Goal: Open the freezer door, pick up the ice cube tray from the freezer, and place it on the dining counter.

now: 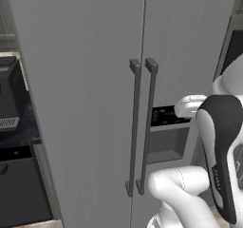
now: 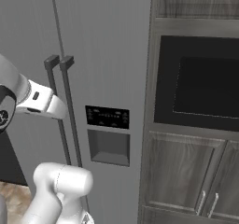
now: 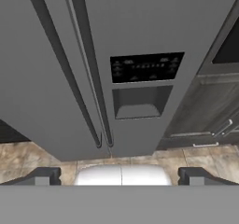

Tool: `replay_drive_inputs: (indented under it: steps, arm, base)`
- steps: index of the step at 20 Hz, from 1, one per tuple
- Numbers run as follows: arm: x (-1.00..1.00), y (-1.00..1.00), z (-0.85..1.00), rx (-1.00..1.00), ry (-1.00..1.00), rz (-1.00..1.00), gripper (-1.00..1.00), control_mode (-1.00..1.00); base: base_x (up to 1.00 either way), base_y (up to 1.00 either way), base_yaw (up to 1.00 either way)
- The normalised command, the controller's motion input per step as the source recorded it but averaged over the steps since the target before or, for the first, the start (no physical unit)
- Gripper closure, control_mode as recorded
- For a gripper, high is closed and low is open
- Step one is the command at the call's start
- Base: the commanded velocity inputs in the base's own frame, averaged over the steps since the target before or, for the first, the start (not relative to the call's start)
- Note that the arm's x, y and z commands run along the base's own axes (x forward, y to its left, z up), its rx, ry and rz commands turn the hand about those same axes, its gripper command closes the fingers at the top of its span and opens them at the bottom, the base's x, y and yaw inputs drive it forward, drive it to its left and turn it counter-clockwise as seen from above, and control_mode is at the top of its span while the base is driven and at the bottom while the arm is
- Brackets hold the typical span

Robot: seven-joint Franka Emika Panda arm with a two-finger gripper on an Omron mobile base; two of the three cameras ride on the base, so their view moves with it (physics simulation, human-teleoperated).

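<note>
While freezer door sits shut | dispenser niche at 12 o'clock in hand view, bar handle at 10 | tool spread fully wide, holding nothing, apart from door

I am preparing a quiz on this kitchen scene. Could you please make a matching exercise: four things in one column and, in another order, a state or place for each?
Column 1:
1. freezer door
2. tool
3. dispenser niche
4. built-in oven

Column 2:
A. open, holding nothing
B. in the cabinets right of the fridge
C. closed
D. recessed, below the dark control panel

Pairs: 1-C, 2-A, 3-D, 4-B
</note>
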Motion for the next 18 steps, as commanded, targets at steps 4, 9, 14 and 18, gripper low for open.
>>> replay_drive_inputs:
  steps: [4, 9, 14, 18]
  arm:
    - [-0.39, 0.00, 0.05, 0.00, -0.04, 0.00, -1.00, -1.00]
    - [-0.10, 0.00, 0.02, 0.00, -0.01, 0.00, -1.00, -1.00]
    - [0.00, 0.01, 0.00, 0.00, 0.00, 0.00, -1.00, -1.00]
    - [0.00, 0.00, 0.00, 0.00, 0.00, 0.00, -1.00, 1.00]
  base:
    - [0.00, 0.00, 0.00]
    - [0.00, 0.00, 0.00]
    - [0.00, 0.00, 0.00]
    - [-0.08, 0.21, 0.00]
